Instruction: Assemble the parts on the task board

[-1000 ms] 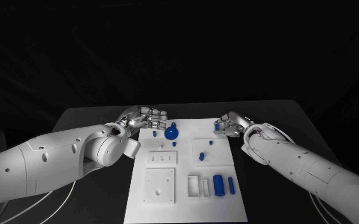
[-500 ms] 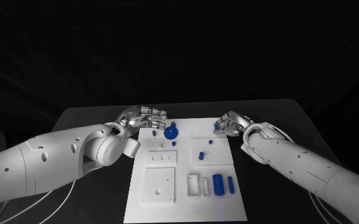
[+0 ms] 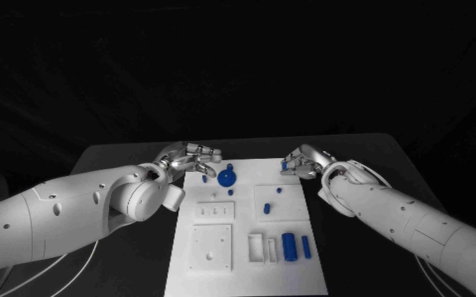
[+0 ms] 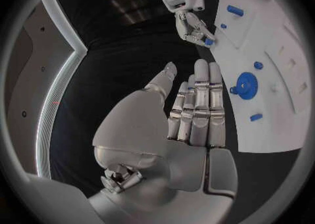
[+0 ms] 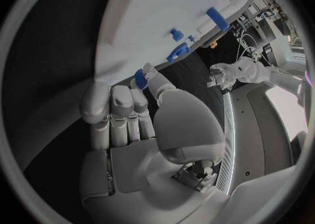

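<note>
The left hand (image 3: 190,157) is seen at the board's (image 3: 248,273) far left corner, fingers extended side by side and nothing held; in the left wrist view the same hand (image 4: 193,108) lies flat above the black table (image 3: 119,159), just beside the board edge. Compared with a second ago, its fingers have hardly moved relative to the small peg (image 3: 204,179) near that corner.

A round knob (image 3: 228,177) stands on the board just right of that hand, with a small stud (image 3: 230,191) nearer. Further right, a peg (image 3: 267,207) lies on the raised square plate, and a cylinder (image 3: 289,246) and a thinner bar (image 3: 307,245) rest beside the empty white trays.

The right hand (image 3: 303,161) is held at the far right edge, a small blue part (image 5: 140,79) pinched at its fingertips; it has been lifted slightly farther than before.
</note>
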